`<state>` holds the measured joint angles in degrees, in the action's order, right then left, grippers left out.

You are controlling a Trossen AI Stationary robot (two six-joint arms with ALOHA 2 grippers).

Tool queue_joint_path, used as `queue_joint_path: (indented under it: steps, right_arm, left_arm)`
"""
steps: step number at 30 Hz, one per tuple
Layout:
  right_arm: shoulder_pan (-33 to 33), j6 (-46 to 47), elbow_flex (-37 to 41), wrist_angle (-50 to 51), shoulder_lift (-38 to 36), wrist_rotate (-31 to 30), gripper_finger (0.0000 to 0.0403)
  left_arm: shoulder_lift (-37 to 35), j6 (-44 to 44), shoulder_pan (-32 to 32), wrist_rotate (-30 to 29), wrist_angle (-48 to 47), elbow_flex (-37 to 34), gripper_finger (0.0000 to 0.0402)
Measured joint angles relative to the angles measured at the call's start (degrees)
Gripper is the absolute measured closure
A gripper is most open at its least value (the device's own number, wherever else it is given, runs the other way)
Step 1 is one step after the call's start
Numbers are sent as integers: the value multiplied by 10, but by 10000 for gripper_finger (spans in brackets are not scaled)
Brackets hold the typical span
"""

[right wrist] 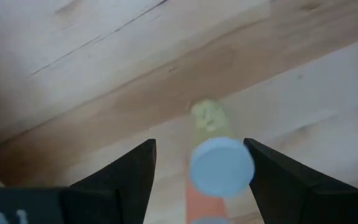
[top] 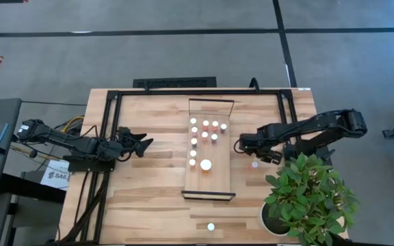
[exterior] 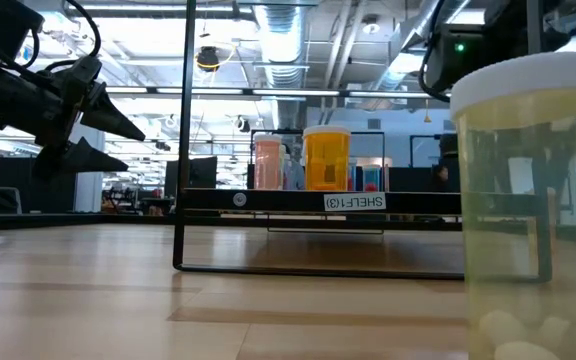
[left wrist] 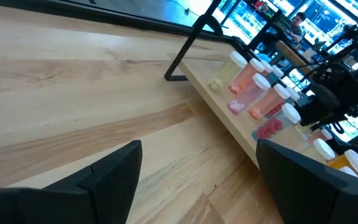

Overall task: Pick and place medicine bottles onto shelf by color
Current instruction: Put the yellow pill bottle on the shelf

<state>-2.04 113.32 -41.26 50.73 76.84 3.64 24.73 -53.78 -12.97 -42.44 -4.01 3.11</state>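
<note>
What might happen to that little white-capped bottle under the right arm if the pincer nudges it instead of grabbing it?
The bottle stands upright, tall and narrow on the table, so it would probably tip. It looks round, so once down it could roll. Only a few pills show inside, so it is likely light. The right pincer hangs open above it.

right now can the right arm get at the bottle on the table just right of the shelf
Probably yes. The right gripper hangs open directly over that bottle, its white cap between the fingers, with another bottle right next to it and the shelf off to one side.

Robotics lab or open industrial workspace: exposed ceiling ducts upper centre of low view, grey taped floor, slatted wooden worktop.
</note>
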Motion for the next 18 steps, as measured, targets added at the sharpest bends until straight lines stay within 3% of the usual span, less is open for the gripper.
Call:
queue_joint_path:
  steps: [7, 18]
  right_arm:
    - [0, 0, 4, -3, 0, -10, 153]
    - [0, 3, 4, -4, 0, -11, 270]
  left_arm:
    - [0, 0, 0, 0, 0, 0, 99]
    - [0, 0, 0, 0, 0, 0, 99]
